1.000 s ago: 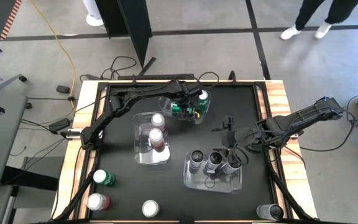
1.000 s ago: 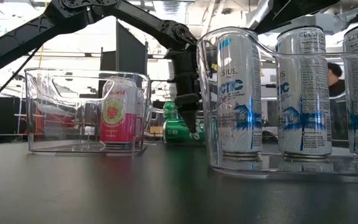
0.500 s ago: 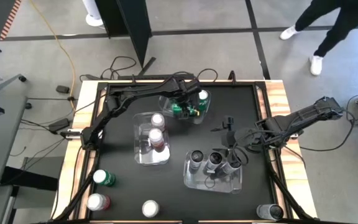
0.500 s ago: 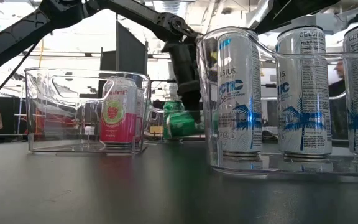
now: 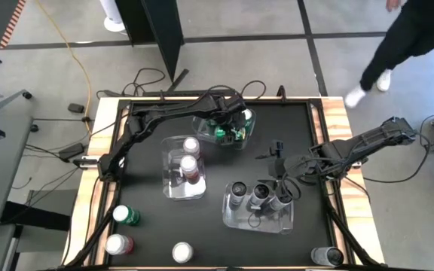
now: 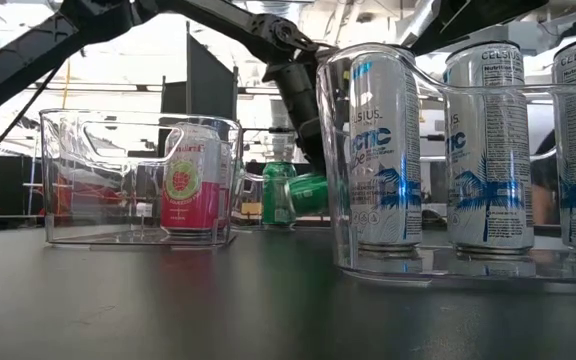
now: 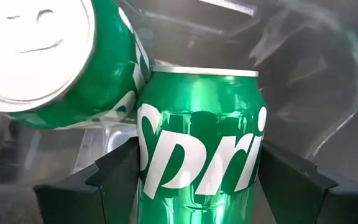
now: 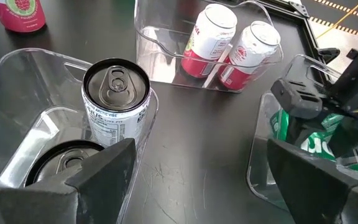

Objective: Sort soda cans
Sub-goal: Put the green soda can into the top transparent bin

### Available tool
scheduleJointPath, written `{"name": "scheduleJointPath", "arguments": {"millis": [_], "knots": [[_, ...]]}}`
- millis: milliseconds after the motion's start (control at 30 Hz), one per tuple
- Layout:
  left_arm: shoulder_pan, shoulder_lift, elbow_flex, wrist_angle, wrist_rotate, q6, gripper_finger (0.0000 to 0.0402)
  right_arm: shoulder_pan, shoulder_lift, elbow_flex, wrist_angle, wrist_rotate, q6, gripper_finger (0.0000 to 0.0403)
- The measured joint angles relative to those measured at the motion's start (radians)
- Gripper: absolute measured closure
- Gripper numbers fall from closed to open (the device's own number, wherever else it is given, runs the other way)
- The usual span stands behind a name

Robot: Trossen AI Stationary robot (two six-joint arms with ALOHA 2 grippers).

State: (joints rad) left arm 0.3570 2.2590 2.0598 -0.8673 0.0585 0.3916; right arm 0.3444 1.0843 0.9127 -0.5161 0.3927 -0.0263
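Observation:
My left gripper (image 5: 228,128) reaches down into the far clear bin (image 5: 202,124) and is shut on a green soda can (image 7: 197,143). A second green can (image 7: 48,56) stands beside it in that bin. Two red-pink cans (image 5: 189,167) stand in the middle bin. Three silver cans (image 5: 258,196) stand in the near-right bin. My right gripper (image 5: 281,184) hovers open and empty over that bin. Loose cans stand at the near left: a green one (image 5: 125,216), a red one (image 5: 117,245) and one showing only its silver top (image 5: 182,252). A silver one (image 5: 326,257) stands at the near right. My left gripper pinches the green can's side wall (image 7: 151,180) between its two fingers, one on each side of the can's body. The fingers come from above, slanting down into the bin, and lie across the can. The can sits tilted on its side (image 6: 308,192), against the second green can.
The three clear bins crowd the table's middle and far part. The near-right bin's wall (image 6: 368,150) fills the low view's right. Black cables lie near the far edge (image 5: 262,94). A person's legs (image 5: 398,45) move on the floor beyond the far right corner.
My left gripper has risen a little inside the far bin and tipped, carrying the green can with it. The can has come up from low in the bin and now sits higher, beside the standing green can. The person beyond the table has walked on.

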Motion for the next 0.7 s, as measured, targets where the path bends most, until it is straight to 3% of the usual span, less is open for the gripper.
{"name": "scheduleJointPath", "arguments": {"millis": [467,567,700], "knots": [[-0.014,-0.104,-0.051,-0.012,-0.030,-0.012,0.0128,0.002,0.000,0.000,0.001,0.000,0.000,0.0023],[-0.014,-0.158,-0.120,0.057,-0.029,-0.025,0.0128,0.002,0.000,0.000,0.001,0.000,0.000,0.0023],[-0.020,-0.283,-0.318,0.281,-0.011,-0.063,0.0128,0.002,0.000,0.000,0.005,0.000,0.000,0.0023]]}}
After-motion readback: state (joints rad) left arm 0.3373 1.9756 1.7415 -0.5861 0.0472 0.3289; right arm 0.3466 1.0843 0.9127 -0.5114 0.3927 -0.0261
